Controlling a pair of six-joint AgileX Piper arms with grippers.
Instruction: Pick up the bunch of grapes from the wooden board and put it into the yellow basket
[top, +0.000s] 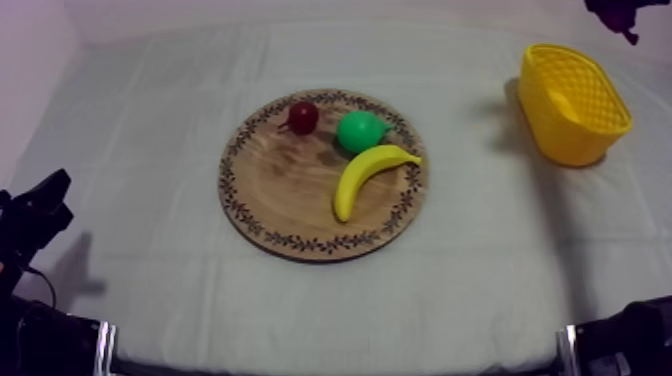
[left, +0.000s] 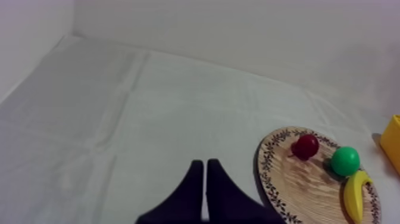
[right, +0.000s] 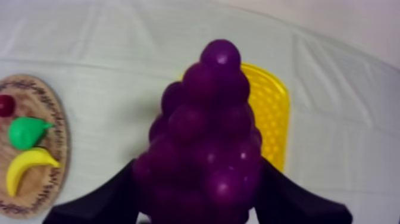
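Right gripper (right: 199, 199) holding the bunch of grapes (right: 205, 131) — raised near the yellow basket (top: 572, 95).
Its fingers are clamping the bunch's lower sides, grapes jutting beyond them toward the basket; in the top view the bunch is hanging at the upper right corner, well apart from the wooden board (top: 322, 175); the left gripper (left: 205, 165) is lying pressed together, empty.

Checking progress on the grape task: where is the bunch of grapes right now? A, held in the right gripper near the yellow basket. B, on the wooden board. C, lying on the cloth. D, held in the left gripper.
A: the right gripper is shut on the bunch of grapes, with the yellow basket just beyond it.
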